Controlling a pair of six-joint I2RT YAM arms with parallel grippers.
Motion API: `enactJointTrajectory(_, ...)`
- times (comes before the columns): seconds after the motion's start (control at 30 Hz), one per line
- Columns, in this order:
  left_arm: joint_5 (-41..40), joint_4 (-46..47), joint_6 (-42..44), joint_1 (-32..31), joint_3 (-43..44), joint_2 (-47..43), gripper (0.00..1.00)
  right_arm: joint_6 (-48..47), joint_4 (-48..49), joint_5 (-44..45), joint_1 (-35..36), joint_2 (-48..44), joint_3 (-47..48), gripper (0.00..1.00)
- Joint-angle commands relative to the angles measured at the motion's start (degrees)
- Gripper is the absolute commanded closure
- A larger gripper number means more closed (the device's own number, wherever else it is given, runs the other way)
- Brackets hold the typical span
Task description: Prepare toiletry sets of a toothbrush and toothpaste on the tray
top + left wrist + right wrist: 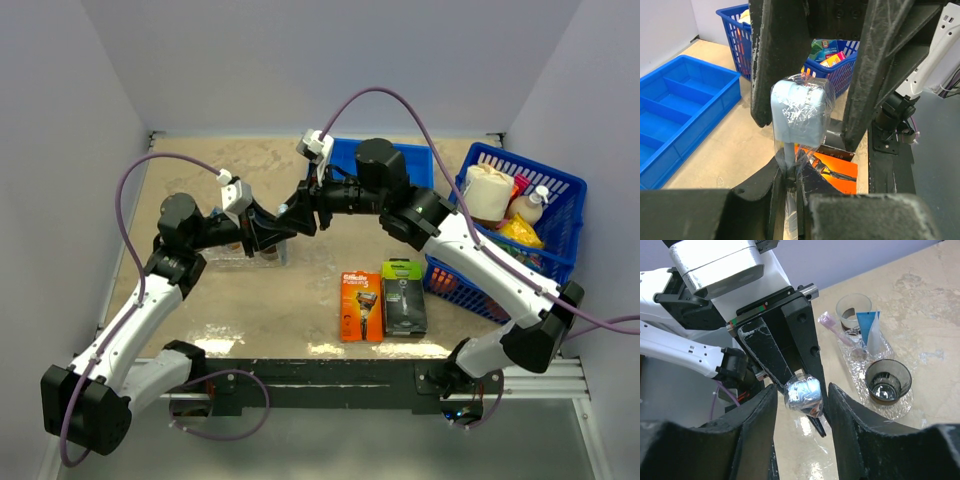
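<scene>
A toothbrush (799, 114) in clear wrap, with a pale blue head, sticks up from my left gripper (790, 195), which is shut on its handle. My right gripper (801, 388) straddles the wrapped head (802, 394), its jaws open with a gap on each side. In the top view the two grippers meet above the table's left middle (290, 218). On the clear tray (860, 367) stand two tinted cups (853, 307) (888, 381), with a pale blue toothpaste (870, 327) and another toothbrush (830, 323) between them.
An orange razor pack (360, 305) and a black-green one (403, 297) lie near the front. The solid blue bin (412, 158) sits at the back. A blue lattice basket (540, 235) full of items stands at the right.
</scene>
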Motion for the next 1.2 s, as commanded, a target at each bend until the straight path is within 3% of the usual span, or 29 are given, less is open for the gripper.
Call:
enactJointTrajectory(0.0, 1.11, 1.23, 1.31, -0.48, 2.31, 0.13, 1.00, -0.89, 2.28, -1.92, 0.35, -0.91, 1.56, 0.57)
enactJointTrajectory(0.4, -0.12, 1.23, 1.13, -0.48, 2.22, -0.04, 1.00, -0.98, 2.28, -2.02, 0.35, -0.82, 1.21, 0.87)
enactJointTrajectory(0.47, -1.34, 0.89, 1.31, -0.48, 2.22, -0.31, 0.81, -0.89, 2.55, -1.67, 0.35, -1.00, 0.86, 0.89)
enactJointTrajectory(0.5, -1.87, 0.71, 1.39, -0.48, 2.31, -0.39, 0.61, -0.89, 2.64, -0.79, 0.35, -1.43, 0.68, 0.90)
enactJointTrajectory(0.6, -5.12, -1.40, 2.79, -0.48, 2.83, -1.10, 0.30, -0.80, 4.39, 2.37, 0.35, -2.93, -0.98, 0.94)
enactJointTrajectory(0.7, -7.32, -2.89, 4.29, -0.48, 3.19, -2.24, 0.17, -0.45, 6.76, 7.90, 0.35, -6.96, -3.97, 0.94)
enactJointTrajectory(1.0, -12.68, -5.71, 8.25, 1.53, 3.45, -7.60, 0.10, -2.47, 12.21, 24.18, 0.35, -17.96, -11.79, 0.94)
enactJointTrajectory(1.1, -18.47, -4.83, 7.47, 4.34, 2.14, -9.36, 0.10, -2.91, 13.88, 26.10, 0.53, -19.54, -14.51, 0.94)
enactJointTrajectory(1.17, -26.98, -4.66, 6.76, 5.67, 1.00, -10.76, 0.09, -2.91, 16.24, 26.37, 1.31, -20.07, -17.24, 0.95)
